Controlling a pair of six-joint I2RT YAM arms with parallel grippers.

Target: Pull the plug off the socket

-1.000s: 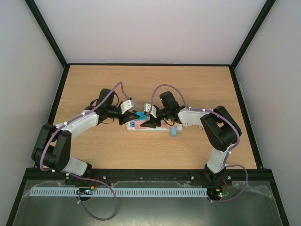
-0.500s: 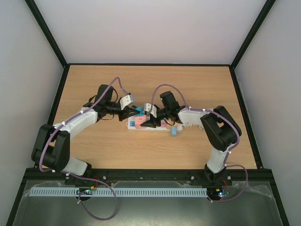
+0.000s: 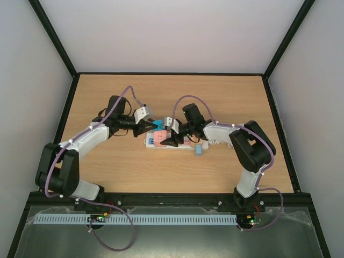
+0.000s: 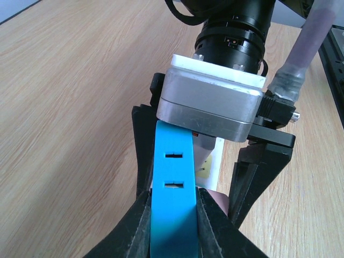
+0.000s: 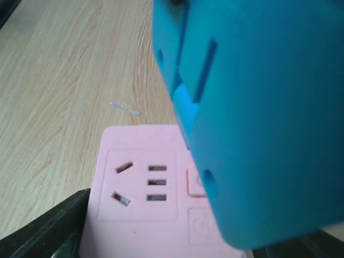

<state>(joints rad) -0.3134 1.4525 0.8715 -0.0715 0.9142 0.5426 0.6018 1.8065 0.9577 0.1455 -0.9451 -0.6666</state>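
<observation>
Plug (image 4: 173,204) has lifted off socket (image 3: 152,140), pinched in left tool (image 4: 172,231); right tool (image 3: 164,142) stands parted.

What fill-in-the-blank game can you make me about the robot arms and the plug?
1. The left gripper is pinching a ___ plug.
2. Seen from the right wrist camera, the part of the socket just under the plug is coloured ___.
3. The socket lies on a ___ table.

Missing words: blue; pink; wooden.
</observation>
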